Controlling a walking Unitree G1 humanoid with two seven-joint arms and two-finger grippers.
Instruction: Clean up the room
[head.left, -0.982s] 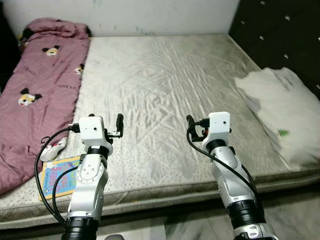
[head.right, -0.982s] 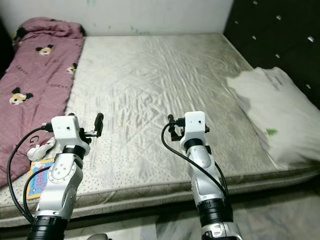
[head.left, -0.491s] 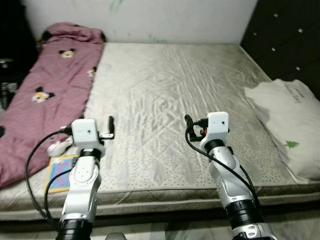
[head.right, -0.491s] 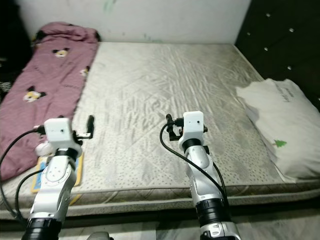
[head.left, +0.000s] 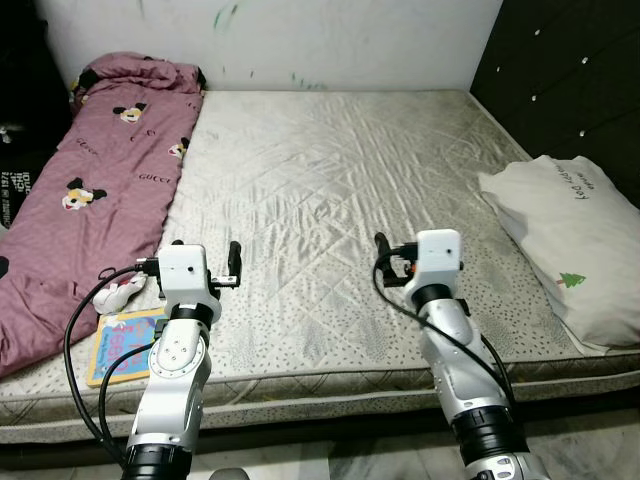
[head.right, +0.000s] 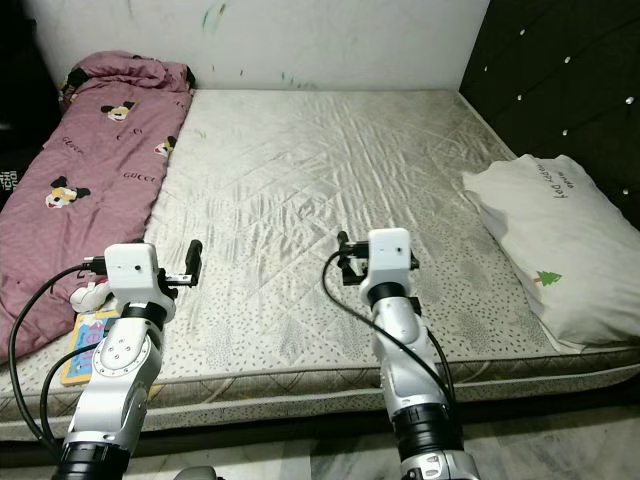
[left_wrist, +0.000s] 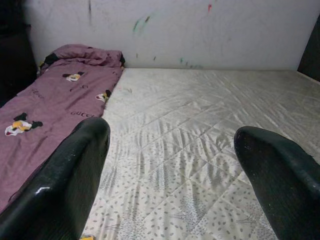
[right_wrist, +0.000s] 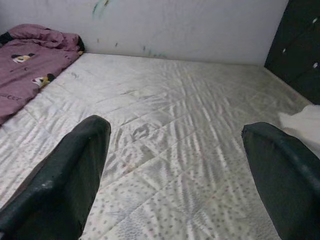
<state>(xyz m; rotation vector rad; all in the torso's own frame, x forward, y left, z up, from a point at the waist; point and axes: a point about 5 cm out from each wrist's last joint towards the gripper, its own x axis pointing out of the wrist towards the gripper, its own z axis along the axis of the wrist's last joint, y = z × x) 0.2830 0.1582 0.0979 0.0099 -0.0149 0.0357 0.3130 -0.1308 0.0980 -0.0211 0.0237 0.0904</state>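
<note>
Both arms raised over the near edge of the bed (head.left: 330, 180), holding nothing.

Left gripper (left_wrist: 172, 165) and right gripper (right_wrist: 175, 170) point forward — fingers spread wide, empty. A pink blanket (head.left: 90, 170) lies along the frame's left, a book (head.left: 122, 343) lower left, a pillow (head.left: 575, 245) at right.

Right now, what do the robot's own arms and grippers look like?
Both arms are silver with black joint bands and looping black cables. Each wrist ends in a white boxy block. The left gripper and right gripper each have two long, glossy black fingers.
</note>
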